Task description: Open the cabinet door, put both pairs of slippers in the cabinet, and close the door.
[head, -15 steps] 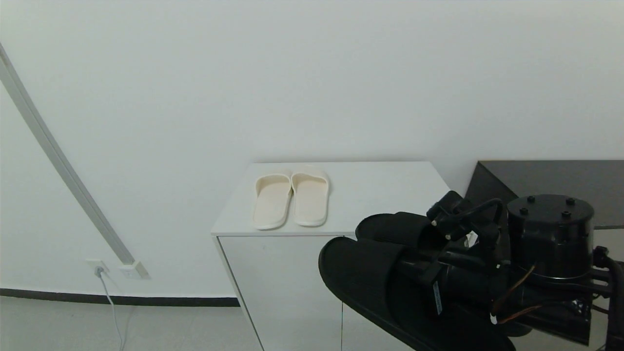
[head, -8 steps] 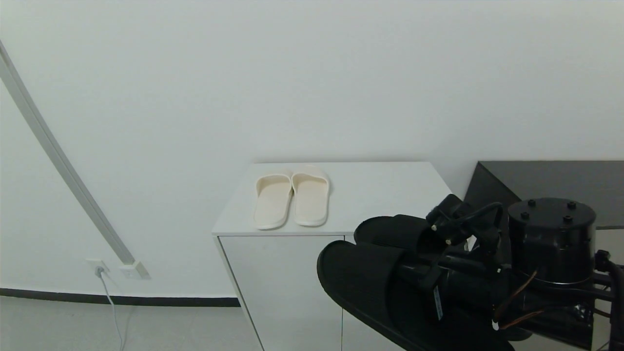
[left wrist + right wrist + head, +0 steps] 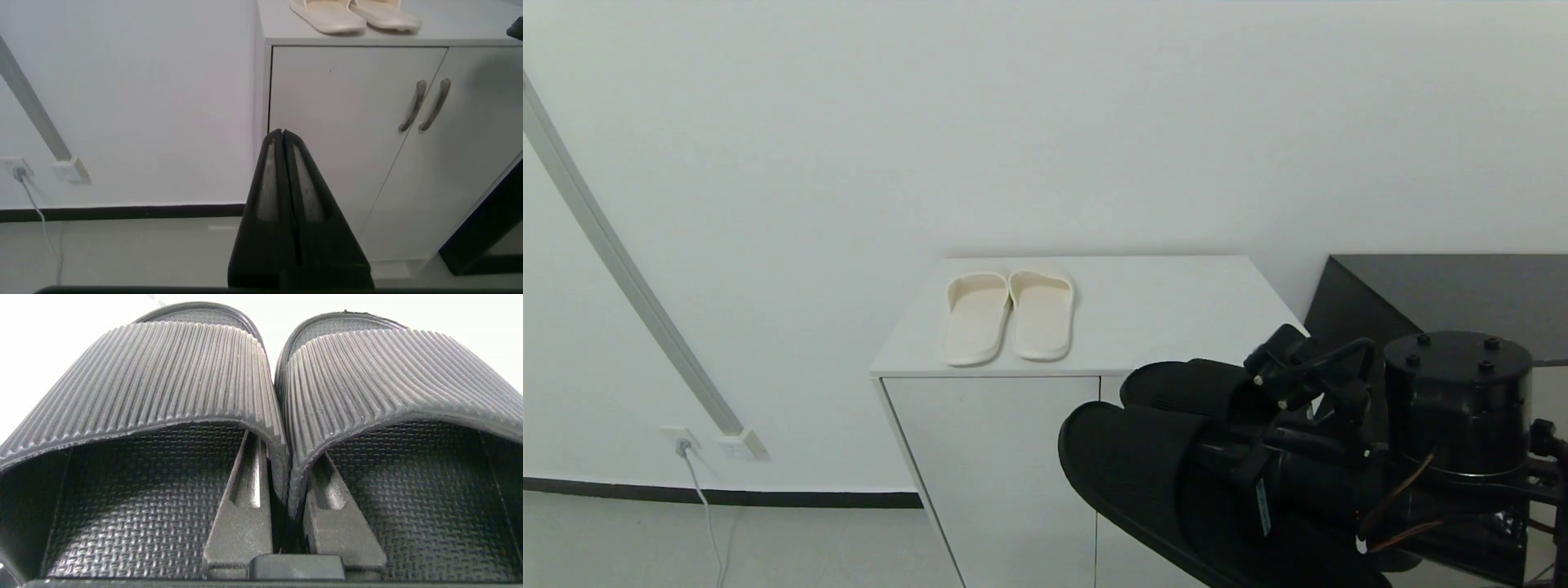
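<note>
Two black slippers clamped as a pair in the right claw, cabinet closed beyond.

Nearest, the right gripper (image 3: 286, 469) has one finger under each strap of the black slippers (image 3: 1143, 465). It squeezes their touching inner walls between the fingers, so the claw grips the pair, toes away from the wrist. The pair hangs in the air in front of the right-hand door of the cabinet (image 3: 996, 457), about level with its top edge and apart from it. The left gripper (image 3: 283, 137) is closed on nothing, its fingers pressed flat together, and it points toward the left-hand door from well apart. Both doors are closed, and the two handles (image 3: 425, 104) sit side by side at the middle seam. Farther back, the cream slippers (image 3: 1009, 317) lie side by side, touching, on the cabinet top toward its left.
</note>
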Motion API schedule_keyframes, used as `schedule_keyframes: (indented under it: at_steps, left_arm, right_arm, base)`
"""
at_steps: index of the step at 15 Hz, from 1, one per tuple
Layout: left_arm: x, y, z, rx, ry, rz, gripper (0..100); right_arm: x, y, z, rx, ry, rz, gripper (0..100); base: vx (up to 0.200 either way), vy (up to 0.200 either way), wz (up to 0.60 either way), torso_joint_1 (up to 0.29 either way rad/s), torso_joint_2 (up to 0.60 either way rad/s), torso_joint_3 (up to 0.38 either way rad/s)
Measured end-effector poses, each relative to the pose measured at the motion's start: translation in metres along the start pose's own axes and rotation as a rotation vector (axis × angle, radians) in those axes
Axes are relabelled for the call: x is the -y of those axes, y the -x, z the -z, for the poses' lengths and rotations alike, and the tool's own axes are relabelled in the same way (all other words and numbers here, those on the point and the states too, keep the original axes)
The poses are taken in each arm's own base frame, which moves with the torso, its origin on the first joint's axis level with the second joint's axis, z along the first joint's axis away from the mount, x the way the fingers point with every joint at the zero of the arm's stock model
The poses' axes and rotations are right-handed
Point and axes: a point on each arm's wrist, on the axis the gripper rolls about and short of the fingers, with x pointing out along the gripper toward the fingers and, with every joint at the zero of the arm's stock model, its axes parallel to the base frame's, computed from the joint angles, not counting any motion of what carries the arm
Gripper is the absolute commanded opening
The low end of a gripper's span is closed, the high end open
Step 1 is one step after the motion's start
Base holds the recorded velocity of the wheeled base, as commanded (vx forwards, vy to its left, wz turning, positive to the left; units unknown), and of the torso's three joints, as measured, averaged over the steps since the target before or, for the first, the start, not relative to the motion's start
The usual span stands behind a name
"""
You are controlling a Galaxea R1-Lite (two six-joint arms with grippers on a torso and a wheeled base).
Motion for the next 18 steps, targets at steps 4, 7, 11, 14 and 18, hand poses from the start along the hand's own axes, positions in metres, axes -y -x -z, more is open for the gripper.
schedule_keyframes:
  at_steps: [4, 7, 11, 14, 18]
  left_arm:
    - [0.0000, -0.0001, 0.0002, -0.001, -0.002, -0.001, 0]
    - [0.0000, -0.0001, 0.0002, 0.000, -0.002, -0.001, 0]
    - [0.0000, -0.0001, 0.0002, 0.000, -0.002, -0.001, 0]
    - [0.0000, -0.0001, 0.0002, 0.000, -0.001, -0.001, 0]
    - [-0.0001, -0.0001, 0.0002, 0.000, 0.001, -0.002, 0]
  right_arm:
    - [0.0000, 0.0016, 0.0005, 0.000, 0.000, 0.000, 0]
    - [0.0000, 0.0018, 0.0011, -0.003, -0.001, 0.001, 0]
    - [0.0000, 0.0020, 0.0024, -0.007, 0.000, 0.001, 0]
    - [-0.0001, 0.0023, 0.0039, -0.011, 0.000, 0.001, 0]
    - [-0.0004, 0.0024, 0.0046, -0.014, 0.000, -0.001, 0]
  base:
    - [0.000, 0.000, 0.00, -0.231, 0.55, 0.319]
    - [0.000, 0.000, 0.00, -0.209, 0.52, 0.320]
    - [0.000, 0.000, 0.00, -0.190, 0.51, 0.321]
    - [0.000, 0.000, 0.00, -0.173, 0.49, 0.321]
    - [0.000, 0.000, 0.00, -0.143, 0.47, 0.326]
